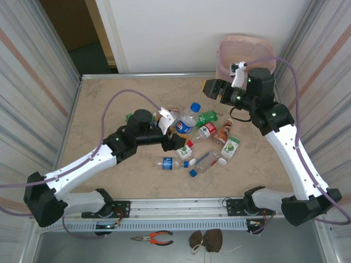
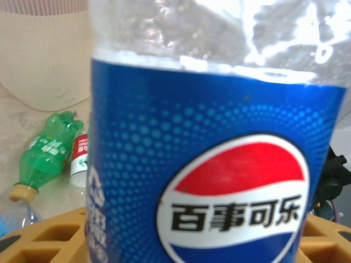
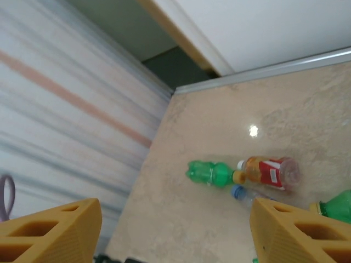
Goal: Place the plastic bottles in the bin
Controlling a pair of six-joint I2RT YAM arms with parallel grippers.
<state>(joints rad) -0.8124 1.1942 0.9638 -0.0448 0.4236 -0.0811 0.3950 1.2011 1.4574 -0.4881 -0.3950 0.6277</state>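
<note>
The left gripper was clamped on a blue-labelled Pepsi bottle mid-table; other plastic bottles lay scattered just beside it; the right gripper hung open, its 2 fingers empty, near the pink bin.

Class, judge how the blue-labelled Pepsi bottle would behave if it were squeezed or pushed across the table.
The Pepsi bottle probably gives under a squeeze: its clear upper wall looks crumpled. No liquid shows inside, so it is likely light. Its round body may roll if nudged.
</note>
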